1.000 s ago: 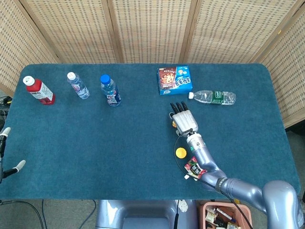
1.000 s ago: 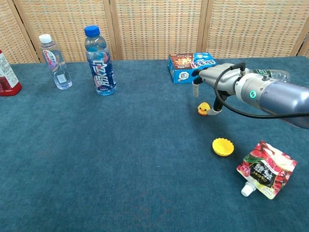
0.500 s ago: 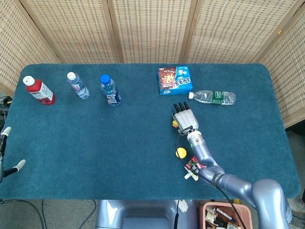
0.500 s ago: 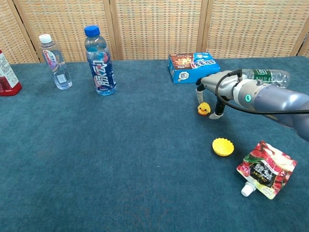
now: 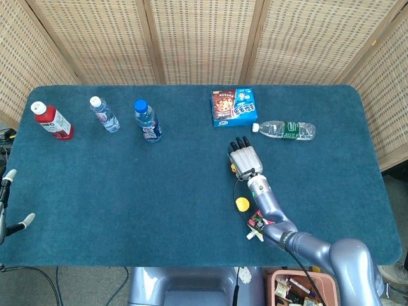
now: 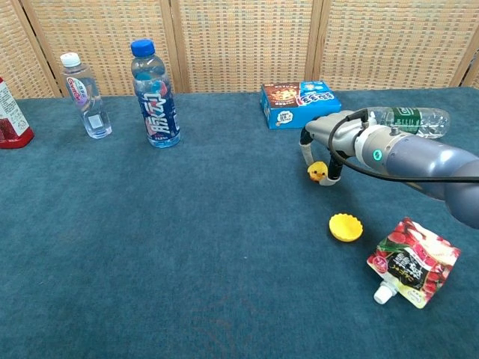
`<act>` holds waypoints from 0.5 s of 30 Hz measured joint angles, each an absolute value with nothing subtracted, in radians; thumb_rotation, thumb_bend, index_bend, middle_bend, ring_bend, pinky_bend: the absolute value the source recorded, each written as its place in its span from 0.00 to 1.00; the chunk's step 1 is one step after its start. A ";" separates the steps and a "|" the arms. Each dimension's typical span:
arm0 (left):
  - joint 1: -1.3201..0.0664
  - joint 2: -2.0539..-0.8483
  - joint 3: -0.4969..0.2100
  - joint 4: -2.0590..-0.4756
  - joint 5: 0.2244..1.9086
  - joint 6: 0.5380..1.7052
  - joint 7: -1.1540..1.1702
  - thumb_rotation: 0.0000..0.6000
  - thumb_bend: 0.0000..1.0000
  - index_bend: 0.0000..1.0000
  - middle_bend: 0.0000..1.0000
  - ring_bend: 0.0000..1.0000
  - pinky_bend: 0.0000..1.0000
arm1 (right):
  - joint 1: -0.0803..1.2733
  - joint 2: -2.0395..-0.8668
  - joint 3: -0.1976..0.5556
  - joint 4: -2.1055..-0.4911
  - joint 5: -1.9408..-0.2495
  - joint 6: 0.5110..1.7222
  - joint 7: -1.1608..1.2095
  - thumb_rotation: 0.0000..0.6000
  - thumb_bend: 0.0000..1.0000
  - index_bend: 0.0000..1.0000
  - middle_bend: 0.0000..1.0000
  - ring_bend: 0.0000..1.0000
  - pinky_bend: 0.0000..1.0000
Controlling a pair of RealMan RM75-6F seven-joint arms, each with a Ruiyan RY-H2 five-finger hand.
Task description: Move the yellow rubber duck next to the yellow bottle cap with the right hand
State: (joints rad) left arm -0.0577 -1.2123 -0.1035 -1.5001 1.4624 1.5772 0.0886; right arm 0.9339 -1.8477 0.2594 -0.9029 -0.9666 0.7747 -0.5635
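With right hand point(image 6: 327, 143) lowered over yellow rubber duck point(image 6: 317, 172) at right of centre, fingers curled down either side, grip not confirmable; carry toward lower right to yellow bottle cap point(image 6: 346, 226), near but apart.

Head view overhead, chest view low frontal; shared table point(image 5: 127, 191).

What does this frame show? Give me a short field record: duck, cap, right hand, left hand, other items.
duck: upright on the cloth, between the right hand's fingers; whether gripped, cannot tell
cap: open side up, apart from the duck, nearer the robot
right hand: over the duck, fingers down around it
left hand: at the table's left edge, holding nothing
other items: box, pouch, lying bottle, three standing bottles at left
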 measured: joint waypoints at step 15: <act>-0.058 -1.208 -0.093 -1.508 1.486 1.583 0.077 1.00 0.08 0.00 0.00 0.00 0.00 | 0.901 -1.788 0.238 -1.093 -0.971 0.882 -0.647 1.00 0.21 0.49 0.15 0.00 0.05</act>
